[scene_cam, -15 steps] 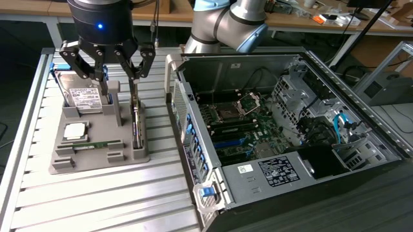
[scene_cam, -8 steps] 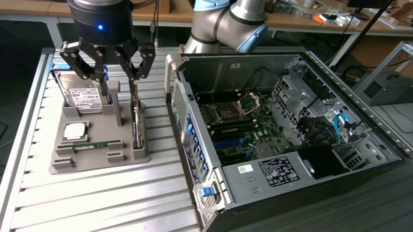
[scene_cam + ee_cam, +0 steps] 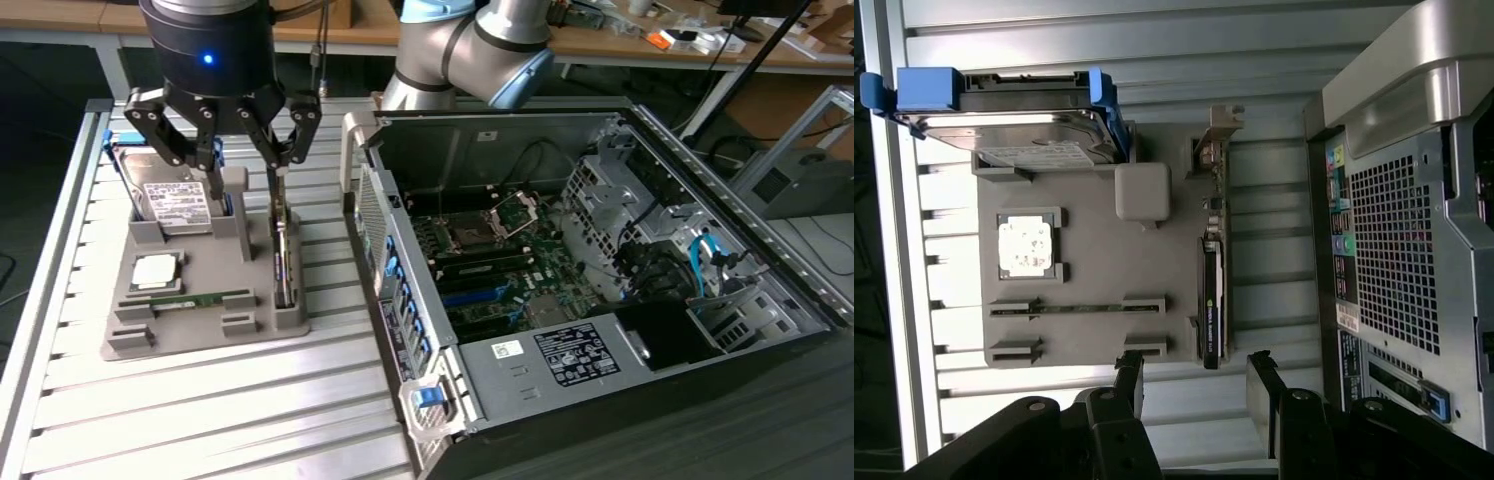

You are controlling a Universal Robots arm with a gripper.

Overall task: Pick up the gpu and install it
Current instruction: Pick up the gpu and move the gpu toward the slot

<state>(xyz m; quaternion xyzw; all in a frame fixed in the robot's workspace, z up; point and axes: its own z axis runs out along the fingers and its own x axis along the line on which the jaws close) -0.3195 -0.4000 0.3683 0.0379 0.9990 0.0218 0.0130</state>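
The gpu (image 3: 283,255) stands on its long edge in a slot along the three o'clock side of a grey holder tray (image 3: 200,335). In the exterior view that tray lies on the slatted tabletop (image 3: 200,425), at nine o'clock from the open computer case (image 3: 534,365). The jaws hang spread wide and empty above the tray's six o'clock end, just over the card's near end and not touching it.

The card looks light, thin and stiff, and likely fragile. Bare circuitry and the connector edge should not be squeezed. The safest hold is probably across its flat faces, near the middle of the upper edge, so that it lifts straight out of the slot without twisting.

The exterior view shows the case's inside, where the motherboard (image 3: 487,260) lies exposed. It also shows a hard drive (image 3: 174,200), a processor chip (image 3: 156,270) and a memory stick (image 3: 200,300) in the tray. The wrist view looks down the card's top edge, with its pale bracket (image 3: 1220,125) at the end farthest from the jaws. There the two jaws stand either side of the card's line.
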